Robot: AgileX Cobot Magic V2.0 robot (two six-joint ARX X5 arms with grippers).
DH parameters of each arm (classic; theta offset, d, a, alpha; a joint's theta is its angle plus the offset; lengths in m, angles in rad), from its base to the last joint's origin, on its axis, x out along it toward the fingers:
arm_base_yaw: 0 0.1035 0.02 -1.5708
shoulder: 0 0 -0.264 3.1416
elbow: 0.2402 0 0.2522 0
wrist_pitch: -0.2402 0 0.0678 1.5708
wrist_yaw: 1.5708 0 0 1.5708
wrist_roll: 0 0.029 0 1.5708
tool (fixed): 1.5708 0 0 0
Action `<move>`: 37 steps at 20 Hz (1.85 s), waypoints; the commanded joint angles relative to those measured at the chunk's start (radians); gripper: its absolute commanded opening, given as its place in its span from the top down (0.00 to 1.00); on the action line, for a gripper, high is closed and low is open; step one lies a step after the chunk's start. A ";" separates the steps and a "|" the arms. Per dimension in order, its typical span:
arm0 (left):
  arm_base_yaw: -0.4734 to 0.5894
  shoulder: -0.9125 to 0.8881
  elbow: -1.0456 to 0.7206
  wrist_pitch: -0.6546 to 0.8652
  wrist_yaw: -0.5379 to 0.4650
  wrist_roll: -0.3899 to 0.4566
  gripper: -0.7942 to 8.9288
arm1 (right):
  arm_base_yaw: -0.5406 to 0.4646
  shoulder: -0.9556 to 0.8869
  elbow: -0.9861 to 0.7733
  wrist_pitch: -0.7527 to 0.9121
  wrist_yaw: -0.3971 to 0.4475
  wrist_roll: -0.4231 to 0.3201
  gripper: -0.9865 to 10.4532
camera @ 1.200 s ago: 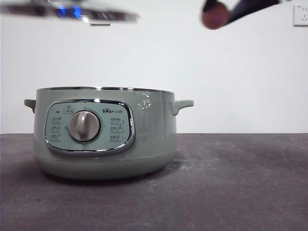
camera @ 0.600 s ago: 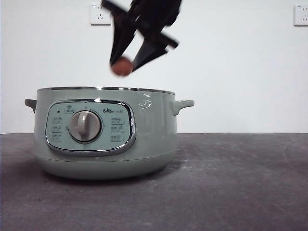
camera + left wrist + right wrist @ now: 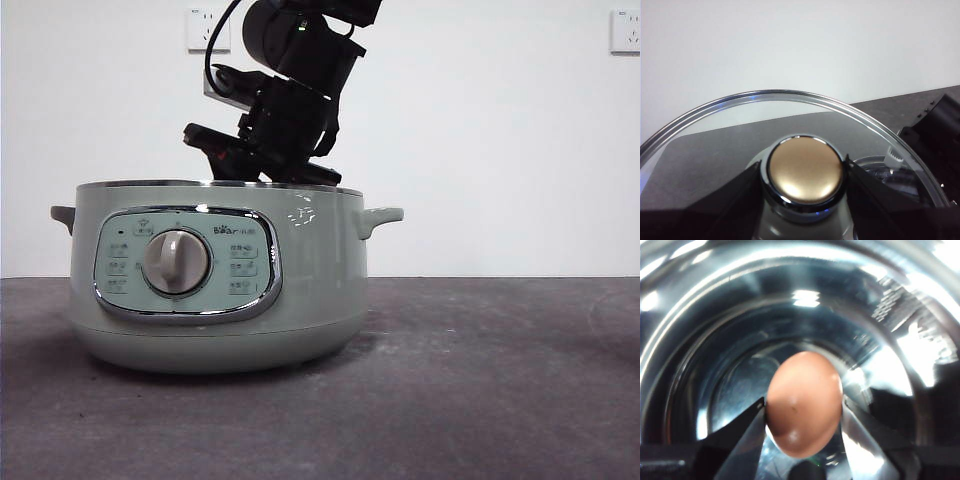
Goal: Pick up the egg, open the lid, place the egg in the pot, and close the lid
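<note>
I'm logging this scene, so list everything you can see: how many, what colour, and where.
pot: one, pale green, on the table, open.
egg: one, reddish-brown, inside the pot's steel bowl, between the right gripper's jaws.
lid: one, clear dome with chrome rim and gold-topped knob, held up off the pot.
table: one, dark grey.
wall sockets: two, white, high on the wall.
right gripper: black, lowered into the pot.
left gripper: black, clamped on the lid's knob.

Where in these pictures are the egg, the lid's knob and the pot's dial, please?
egg (image 3: pixel 804 402): right wrist view, middle of its shell, between the jaws.
lid's knob (image 3: pixel 805 171): left wrist view, its rounded shiny top.
pot's dial (image 3: pixel 176 262): front view, centre of the grey dial.
</note>
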 commanded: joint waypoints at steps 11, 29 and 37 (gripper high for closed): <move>0.000 0.006 0.011 0.023 -0.002 0.012 0.93 | 0.025 0.041 0.003 -0.025 0.044 -0.031 0.50; -0.001 0.360 0.011 0.259 0.257 -0.050 0.93 | -0.181 -0.590 0.004 -0.323 0.257 0.109 0.50; -0.031 0.587 0.010 0.365 0.291 -0.118 0.93 | -0.220 -0.634 0.004 -0.368 0.258 0.109 0.50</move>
